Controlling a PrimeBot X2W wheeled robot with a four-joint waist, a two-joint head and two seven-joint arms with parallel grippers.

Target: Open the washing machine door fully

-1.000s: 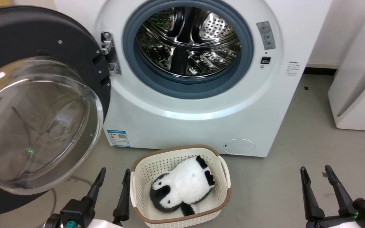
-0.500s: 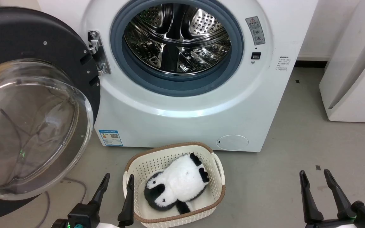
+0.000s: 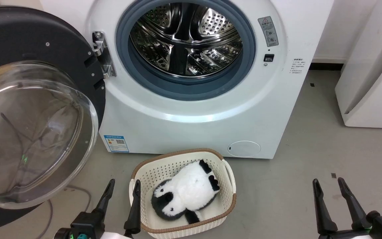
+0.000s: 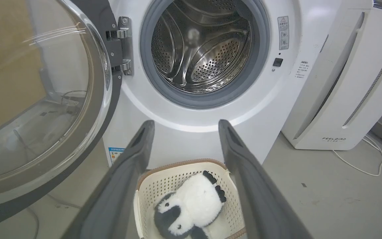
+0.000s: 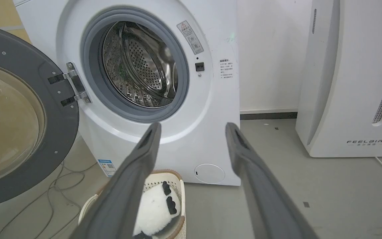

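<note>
The left gripper (image 3: 124,182) and right gripper (image 3: 327,180) hang empty, dark fingers spread wide. Just beside the left one, a cream perforated plastic basket (image 3: 177,151) holds a black-and-white plush penguin (image 3: 187,192). Behind it stands the white boxy washing machine (image 3: 194,132). The round glossy black washing machine door (image 3: 28,36) is swung wide open to the left.

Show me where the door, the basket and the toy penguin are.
door (image 3: 28,36): head view, on its black ring.
basket (image 3: 154,172): head view, on its perforated inner wall.
penguin (image 3: 191,187): head view, on its white back.
</note>
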